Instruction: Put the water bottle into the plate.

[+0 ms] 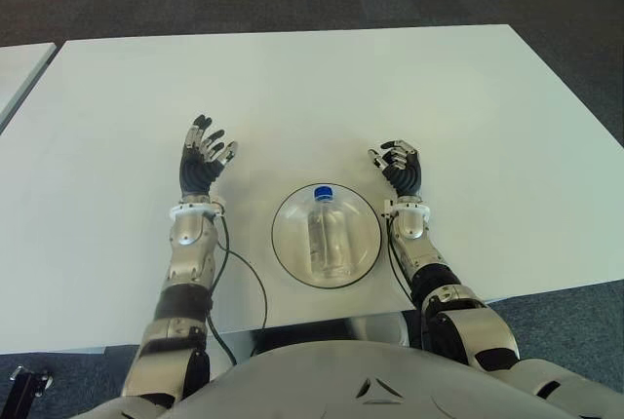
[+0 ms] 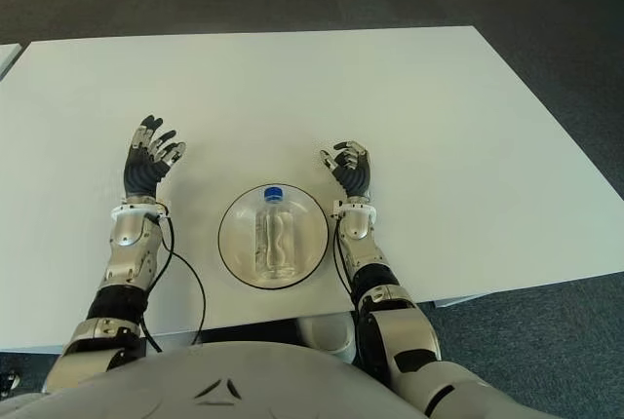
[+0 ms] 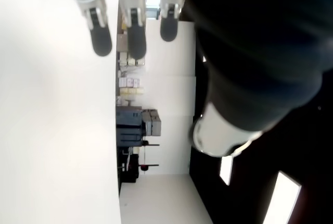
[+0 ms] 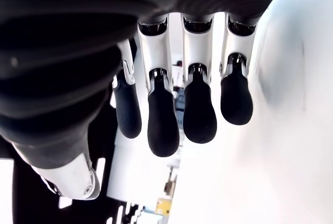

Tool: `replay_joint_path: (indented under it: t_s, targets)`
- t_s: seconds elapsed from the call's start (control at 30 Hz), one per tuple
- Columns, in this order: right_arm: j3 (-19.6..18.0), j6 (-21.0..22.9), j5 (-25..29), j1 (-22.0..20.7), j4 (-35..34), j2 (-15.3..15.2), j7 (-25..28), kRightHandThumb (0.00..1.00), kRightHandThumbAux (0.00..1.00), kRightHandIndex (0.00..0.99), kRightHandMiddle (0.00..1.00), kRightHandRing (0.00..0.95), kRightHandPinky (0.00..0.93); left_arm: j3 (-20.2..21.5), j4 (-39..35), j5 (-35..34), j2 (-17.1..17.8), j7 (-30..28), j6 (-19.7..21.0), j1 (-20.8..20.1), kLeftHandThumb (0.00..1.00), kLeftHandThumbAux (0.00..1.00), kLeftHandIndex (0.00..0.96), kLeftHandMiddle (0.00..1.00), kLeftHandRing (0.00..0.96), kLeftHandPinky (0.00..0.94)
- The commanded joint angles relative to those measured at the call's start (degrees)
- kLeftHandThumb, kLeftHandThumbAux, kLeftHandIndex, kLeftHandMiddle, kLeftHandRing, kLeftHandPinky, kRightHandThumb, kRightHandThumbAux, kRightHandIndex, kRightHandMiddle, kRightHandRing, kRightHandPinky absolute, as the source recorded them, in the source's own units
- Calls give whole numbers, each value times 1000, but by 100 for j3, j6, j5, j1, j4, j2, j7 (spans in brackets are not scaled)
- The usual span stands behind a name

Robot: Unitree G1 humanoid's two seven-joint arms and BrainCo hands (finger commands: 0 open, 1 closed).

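Observation:
A clear water bottle (image 1: 330,231) with a blue cap lies on its side inside the round glass plate (image 1: 289,245) near the table's front edge, cap pointing away from me. My left hand (image 1: 203,159) is left of the plate, fingers spread and holding nothing. To the right of the plate is my right hand (image 1: 400,165), its fingers loosely bent with nothing in them; the right wrist view shows the fingers (image 4: 164,125) hanging free over the white table.
The white table (image 1: 322,88) stretches far ahead and to both sides. A black cable (image 1: 249,287) runs along the left forearm near the front edge. Dark carpet surrounds the table, and a second white table's corner (image 1: 19,63) shows at far left.

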Motion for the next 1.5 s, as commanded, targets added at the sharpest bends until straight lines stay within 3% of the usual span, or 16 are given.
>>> replay_joint_path:
  t_s: [0.03,0.3,0.43,0.47,0.53,0.6,0.67,0.87,1.07,1.27,1.5]
  targets:
    - [-84,-84,111,37,211,101,3,707,727,435,695,700,712,138,-188,105,-140,280,-10,195,273,864,106,219,271,388]
    - [-148,-192,123,7,278,131,2,707,727,434,692,701,712,308,88,365,-278,720,-584,310,190,831,226,340,401,461]
    - [-164,-187,127,6,273,141,48,707,727,434,698,709,728,378,374,577,-315,1042,-890,246,172,824,365,419,447,482]
    - [-166,-184,127,5,271,142,57,707,726,434,700,712,733,389,441,623,-321,1103,-957,226,357,786,386,443,460,486]
    - [-170,-181,128,4,269,146,72,707,726,434,703,716,736,396,546,699,-324,1198,-1078,193,518,753,406,471,478,499]
    - [-172,-169,130,4,265,152,83,707,726,434,707,719,739,392,635,782,-316,1293,-1172,165,620,733,420,503,500,517]
    - [-179,-145,144,-2,268,150,110,707,726,434,710,723,742,373,732,898,-301,1400,-1245,134,656,725,426,534,526,540]
    - [-207,-117,192,-16,296,150,200,707,726,435,717,729,745,324,1150,1158,-164,1536,-1448,18,694,717,434,634,621,626]
    - [-218,-119,226,-36,366,116,307,707,726,435,712,719,723,259,1605,1223,14,1388,-1671,-99,700,716,437,676,656,647]
    - [-196,-152,185,-34,382,73,333,707,726,435,701,709,713,148,1751,1258,139,1237,-1558,-127,702,716,437,694,670,650]
    - [-170,-53,180,-29,354,6,427,707,727,435,696,704,707,80,1502,1154,55,1238,-1170,-60,705,715,437,687,661,629]
